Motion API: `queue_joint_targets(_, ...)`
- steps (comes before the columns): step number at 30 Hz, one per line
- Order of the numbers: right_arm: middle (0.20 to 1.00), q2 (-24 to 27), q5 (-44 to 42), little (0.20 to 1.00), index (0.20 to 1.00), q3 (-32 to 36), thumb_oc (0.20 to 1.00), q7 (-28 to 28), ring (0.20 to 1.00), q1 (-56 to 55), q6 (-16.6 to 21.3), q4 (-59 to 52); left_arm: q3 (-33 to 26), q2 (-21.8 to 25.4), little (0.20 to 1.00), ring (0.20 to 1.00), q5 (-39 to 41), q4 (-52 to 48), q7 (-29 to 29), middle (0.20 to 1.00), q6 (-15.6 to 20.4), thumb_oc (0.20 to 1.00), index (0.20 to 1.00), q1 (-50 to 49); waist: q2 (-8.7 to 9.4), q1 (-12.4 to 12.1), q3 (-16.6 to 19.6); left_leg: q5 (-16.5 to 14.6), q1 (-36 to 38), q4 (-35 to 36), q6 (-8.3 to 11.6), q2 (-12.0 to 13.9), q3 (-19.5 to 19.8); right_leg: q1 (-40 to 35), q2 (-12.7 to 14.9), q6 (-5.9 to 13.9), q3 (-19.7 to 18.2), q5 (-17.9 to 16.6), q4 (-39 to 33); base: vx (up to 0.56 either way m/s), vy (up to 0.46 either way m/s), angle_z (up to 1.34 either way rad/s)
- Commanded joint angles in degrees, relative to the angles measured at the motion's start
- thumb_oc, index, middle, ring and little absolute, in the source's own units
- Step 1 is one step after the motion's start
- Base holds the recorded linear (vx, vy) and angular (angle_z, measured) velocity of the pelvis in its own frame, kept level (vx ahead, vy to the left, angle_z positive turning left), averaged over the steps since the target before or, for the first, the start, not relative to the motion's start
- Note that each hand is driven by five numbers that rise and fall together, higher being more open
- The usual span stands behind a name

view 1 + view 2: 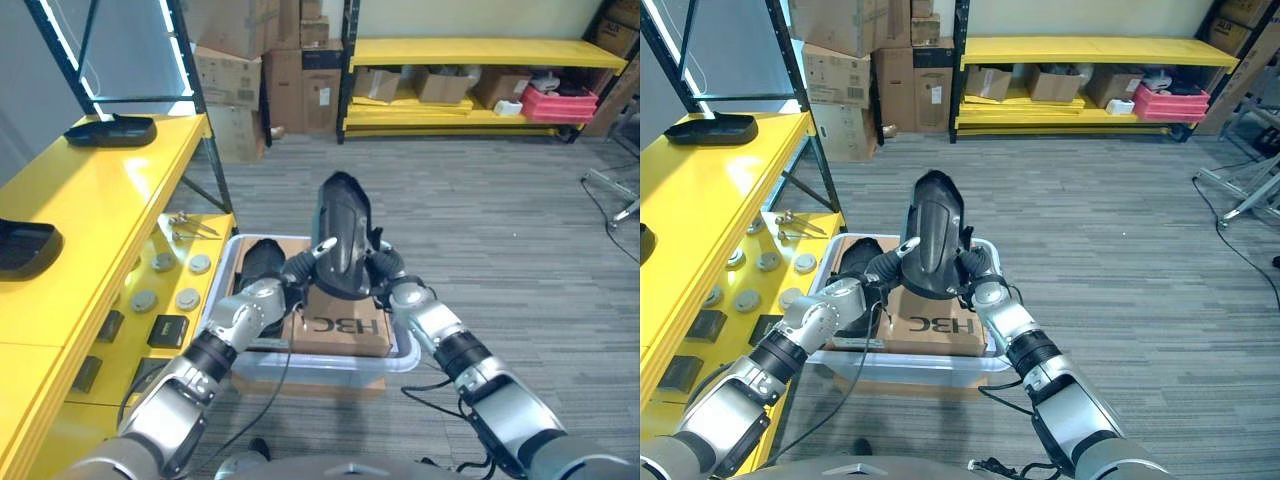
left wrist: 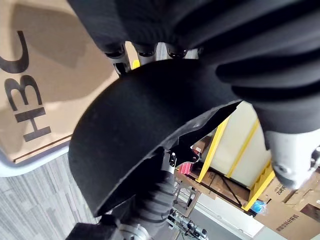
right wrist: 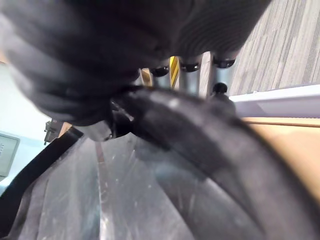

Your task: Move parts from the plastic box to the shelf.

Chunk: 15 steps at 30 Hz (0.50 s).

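A long black curved part (image 1: 342, 235) stands upright over the clear plastic box (image 1: 330, 364), held in my right hand. My left hand (image 1: 298, 268) is open at its left edge and my right hand (image 1: 388, 270) grips its right edge. In the left wrist view the fingers (image 2: 145, 52) are spread open around the part's rim (image 2: 150, 130); the right wrist view shows the fingers (image 3: 190, 75) hooked over its glossy shell (image 3: 165, 165). Another black part (image 1: 262, 258) lies in the box beside a cardboard sheet (image 1: 340, 325). The yellow shelf (image 1: 100, 200) to my left carries two black parts (image 1: 110, 130) (image 1: 25, 245).
The shelf's lower level holds round discs (image 1: 165, 280), small black blocks (image 1: 167, 330) and metal tools (image 1: 190, 225). Its black upright (image 1: 205, 140) stands close to the box. Cardboard boxes (image 1: 260, 70) and a far yellow rack (image 1: 480, 50) line the back wall. Grey carpet spreads to the right.
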<state>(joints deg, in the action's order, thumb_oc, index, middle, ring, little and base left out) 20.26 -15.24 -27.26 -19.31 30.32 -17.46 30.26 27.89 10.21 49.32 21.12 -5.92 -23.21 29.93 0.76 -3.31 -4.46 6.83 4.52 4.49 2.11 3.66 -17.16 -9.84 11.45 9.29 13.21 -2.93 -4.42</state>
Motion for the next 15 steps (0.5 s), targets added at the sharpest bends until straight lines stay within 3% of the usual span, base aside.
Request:
queue_joint_targets(1, 0.2, -1.0, 4.3, 0.2, 0.2, -3.7, 0.2, 1.4, 0.2, 12.4, 1.3, 1.6, 4.4, -5.7, 1.0, 1.0, 1.1, 4.6, 0.8, 1.0, 2.5, 1.0, 1.0, 9.2, -0.64, -2.6, 3.1, -6.6, 0.1, -3.9, 1.55, 2.6, 4.8, 3.9, 3.0, 2.67, 4.9, -0.7, 3.1, 0.0, 0.0, 0.0)
queue_joint_targets(6, 0.2, -1.7, 6.0, 0.2, 0.2, -5.6, 0.2, 2.5, 0.2, 13.0, 0.0, 1.7, 5.8, -5.3, 1.0, 1.0, -3.8, 4.1, 3.1, 1.0, 0.8, 1.0, 1.0, 9.7, -0.58, -3.1, 3.1, -6.7, -0.1, -4.0, 1.57, 2.4, 5.2, 3.9, 3.2, 2.76, 5.1, -0.7, 3.2, 0.0, 0.0, 0.0)
queue_joint_targets(12, 0.2, -1.8, 6.1, 0.2, 0.2, -6.5, 0.2, 2.3, 0.2, 12.2, 0.7, 2.5, 8.2, -2.3, 1.0, 1.0, -18.8, 2.4, 11.2, 1.0, 0.6, 1.0, 1.0, 11.2, -0.71, -3.3, 3.2, -6.8, -0.2, -4.0, 1.57, 2.3, 5.5, 4.0, 3.3, 2.94, 5.1, -0.6, 3.3, 0.0, 0.0, 0.0)
queue_joint_targets(13, 0.2, -1.6, 6.0, 0.2, 0.2, -6.7, 0.2, 2.5, 0.2, 12.0, 1.2, 2.8, 9.6, -1.1, 0.536, 0.536, -21.6, 1.6, 12.6, 0.536, 2.0, 0.536, 0.536, 12.0, -0.78, -3.4, 3.3, -6.9, -0.3, -4.0, 1.62, 2.3, 5.7, 4.0, 3.3, 2.94, 5.1, -0.6, 3.3, 0.0, 0.0, 0.0)
queue_joint_targets(14, 0.2, -1.5, 6.0, 0.2, 0.2, -6.8, 0.2, 2.5, 0.2, 12.0, 1.2, 2.9, 9.7, -0.9, 0.498, 0.498, -21.9, 1.5, 12.9, 0.498, 2.1, 0.498, 0.498, 12.1, -0.79, -3.4, 3.3, -6.9, -0.3, -4.0, 1.63, 2.3, 5.7, 4.0, 3.3, 2.94, 5.1, -0.6, 3.3, 0.0, 0.0, 0.0)
queue_joint_targets(15, 0.2, -1.4, 6.1, 0.2, 0.2, -7.0, 0.2, 2.7, 0.2, 11.8, 1.6, 3.3, 10.1, -0.4, 0.329, 0.329, -21.7, 0.9, 13.4, 0.329, 2.2, 0.329, 0.329, 12.6, -0.83, -3.4, 3.3, -6.8, -0.3, -4.0, 1.68, 2.3, 5.7, 4.0, 3.3, 2.99, 5.1, -0.6, 3.2, 0.0, 0.0, 0.0)
